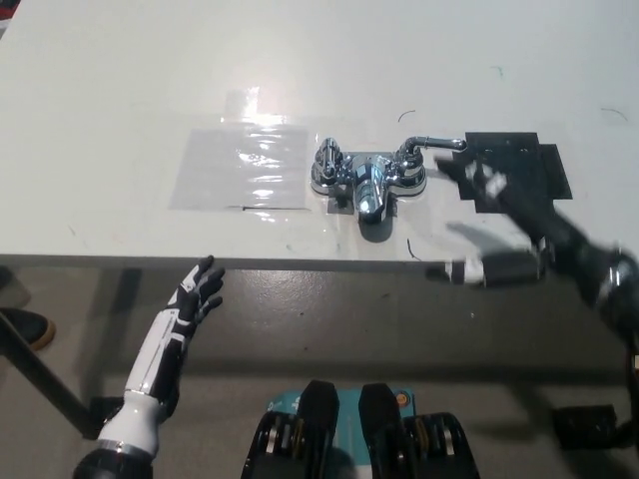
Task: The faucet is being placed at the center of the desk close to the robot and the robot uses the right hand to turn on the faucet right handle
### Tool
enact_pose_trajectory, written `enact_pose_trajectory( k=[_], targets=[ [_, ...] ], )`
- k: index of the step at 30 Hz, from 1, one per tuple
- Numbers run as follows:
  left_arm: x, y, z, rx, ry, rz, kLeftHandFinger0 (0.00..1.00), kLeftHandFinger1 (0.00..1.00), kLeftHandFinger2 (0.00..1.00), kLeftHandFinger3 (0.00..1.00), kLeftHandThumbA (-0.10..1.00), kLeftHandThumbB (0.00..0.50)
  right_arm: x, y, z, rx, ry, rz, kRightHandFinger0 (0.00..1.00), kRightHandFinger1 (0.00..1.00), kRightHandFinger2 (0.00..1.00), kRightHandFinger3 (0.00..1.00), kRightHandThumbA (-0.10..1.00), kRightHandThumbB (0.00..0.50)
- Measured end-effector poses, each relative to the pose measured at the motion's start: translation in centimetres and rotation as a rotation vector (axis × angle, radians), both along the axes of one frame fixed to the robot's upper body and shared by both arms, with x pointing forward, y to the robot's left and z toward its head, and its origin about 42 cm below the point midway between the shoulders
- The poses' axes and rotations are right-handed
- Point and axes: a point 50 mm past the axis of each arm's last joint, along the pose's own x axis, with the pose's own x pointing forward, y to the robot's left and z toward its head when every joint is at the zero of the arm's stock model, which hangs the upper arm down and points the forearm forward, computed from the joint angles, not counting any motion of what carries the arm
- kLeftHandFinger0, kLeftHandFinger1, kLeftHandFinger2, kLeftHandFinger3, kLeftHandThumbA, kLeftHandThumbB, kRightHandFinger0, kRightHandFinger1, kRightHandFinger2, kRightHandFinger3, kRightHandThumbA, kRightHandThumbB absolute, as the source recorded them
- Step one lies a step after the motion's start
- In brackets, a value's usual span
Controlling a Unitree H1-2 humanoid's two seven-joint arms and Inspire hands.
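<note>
Head view, looking steeply down on the white bench (120, 80). The chrome faucet (367, 178) stands at the middle of the bench, close to its near edge, with its spout (369, 200) pointing toward me. Its right handle (431, 146) is a lever lying roughly level and pointing to my right, its tip reaching the edge of a black taped patch (514, 172) on the bench surface. The left handle (327, 158) sits upright on the other side of the faucet body. A clear, glossy sheet (240, 165) lies flat on the bench just to the left of the faucet.

My black right robot hand (534, 238) is smeared by motion. It hangs over the near right part of the bench, partly in front of the black patch, with its fingers (477, 180) spread toward the faucet and nothing held. It is near the right handle but does not touch it.

My white left robot hand (196, 297) rests below the bench's front edge at the lower left, fingers apart and empty, well apart from the faucet.
</note>
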Motion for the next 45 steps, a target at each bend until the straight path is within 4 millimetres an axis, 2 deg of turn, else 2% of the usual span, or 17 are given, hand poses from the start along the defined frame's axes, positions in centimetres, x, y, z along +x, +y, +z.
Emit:
enact_pose_trajectory(
  k=[3, 7, 9, 11, 13, 14, 15, 17, 18, 22, 24, 28, 36, 37, 41, 43, 45],
  targets=[
    [0.5, 0.8, 0.6, 0.005, -0.018, 0.020, 1.00, 1.00, 1.00, 1.00, 1.00, 0.065, -3.1, -0.6, -0.7, 0.090, -0.042, -0.047, 1.00, 1.00, 1.00, 1.00, 1.00, 0.287],
    [1.2, 1.9, 1.4, 0.002, -0.042, 0.045, 1.00, 1.00, 1.00, 1.00, 1.00, 0.091, -6.7, -0.9, 0.0, 0.226, -0.159, -0.115, 1.00, 1.00, 1.00, 1.00, 1.00, 0.290],
    [1.5, 2.4, 1.8, -0.005, -0.053, 0.058, 1.00, 1.00, 1.00, 1.00, 1.00, 0.101, -7.8, -0.8, 0.6, 0.289, -0.224, -0.135, 1.00, 1.00, 1.00, 1.00, 1.00, 0.264],
    [1.7, 2.7, 2.0, -0.011, -0.061, 0.067, 1.00, 1.00, 1.00, 1.00, 1.00, 0.091, -8.4, -0.7, 0.7, 0.341, -0.263, -0.153, 1.00, 1.00, 1.00, 1.00, 1.00, 0.275],
    [1.8, 2.9, 2.2, -0.020, -0.067, 0.070, 1.00, 1.00, 1.00, 1.00, 1.00, 0.097, -8.6, -0.5, 0.4, 0.399, -0.293, -0.172, 1.00, 1.00, 1.00, 1.00, 1.00, 0.255],
    [1.9, 2.9, 2.3, -0.023, -0.067, 0.070, 1.00, 1.00, 1.00, 1.00, 1.00, 0.096, -8.6, -0.5, 0.3, 0.411, -0.296, -0.178, 1.00, 1.00, 1.00, 1.00, 1.00, 0.091],
    [1.9, 2.9, 2.3, -0.027, -0.068, 0.069, 1.00, 1.00, 1.00, 1.00, 1.00, 0.102, -8.4, -0.3, -0.3, 0.437, -0.293, -0.192, 1.00, 1.00, 1.00, 1.00, 1.00, 0.173],
    [1.9, 2.9, 2.3, -0.031, -0.068, 0.068, 1.00, 1.00, 1.00, 1.00, 1.00, 0.098, -7.9, -0.4, -1.6, 0.465, -0.272, -0.217, 1.00, 1.00, 1.00, 1.00, 1.00, 0.153],
    [1.9, 2.9, 2.3, -0.034, -0.067, 0.067, 1.00, 1.00, 1.00, 1.00, 1.00, 0.106, -7.5, -0.4, -2.4, 0.477, -0.254, -0.229, 1.00, 1.00, 1.00, 1.00, 1.00, 0.116],
    [1.7, 2.9, 2.1, -0.046, -0.061, 0.064, 1.00, 1.00, 1.00, 1.00, 1.00, 0.090, -6.3, -0.9, -6.7, 0.542, -0.147, -0.301, 1.00, 1.00, 1.00, 1.00, 1.00, 0.112],
    [1.0, 2.8, 1.4, -0.053, -0.041, 0.064, 1.00, 1.00, 1.00, 1.00, 1.00, 0.096, -6.5, -1.3, -9.1, 0.566, -0.083, -0.340, 1.00, 1.00, 1.00, 1.00, 1.00, 0.113],
    [-0.4, 2.9, -0.2, -0.063, 0.006, 0.072, 1.00, 1.00, 1.00, 1.00, 1.00, 0.084, -7.8, -1.7, -11.9, 0.580, -0.011, -0.378, 1.00, 1.00, 1.00, 1.00, 1.00, 0.102],
    [-1.8, 3.1, -1.4, -0.064, 0.047, 0.075, 1.00, 1.00, 1.00, 1.00, 1.00, 0.077, -9.5, -1.8, -14.3, 0.597, 0.046, -0.404, 1.00, 1.00, 1.00, 1.00, 1.00, 0.097],
    [-1.9, 3.1, -1.5, -0.064, 0.049, 0.075, 1.00, 1.00, 1.00, 1.00, 1.00, 0.077, -9.5, -1.7, -14.4, 0.597, 0.046, -0.404, 1.00, 1.00, 1.00, 1.00, 1.00, 0.125],
    [-2.1, 3.2, -1.7, -0.063, 0.058, 0.071, 1.00, 1.00, 1.00, 1.00, 1.00, 0.075, -9.8, -1.3, -14.8, 0.595, 0.051, -0.405, 1.00, 1.00, 1.00, 1.00, 1.00, 0.136],
    [-2.2, 3.2, -1.8, -0.063, 0.060, 0.072, 1.00, 1.00, 1.00, 1.00, 1.00, 0.063, -9.8, -1.2, -14.9, 0.590, 0.049, -0.404, 1.00, 1.00, 1.00, 1.00, 1.00, 0.110],
    [-2.2, 3.2, -1.8, -0.063, 0.059, 0.072, 1.00, 1.00, 1.00, 1.00, 1.00, 0.086, -9.7, -1.1, -15.0, 0.585, 0.046, -0.401, 1.00, 1.00, 1.00, 1.00, 1.00, 0.108]
  ],
)
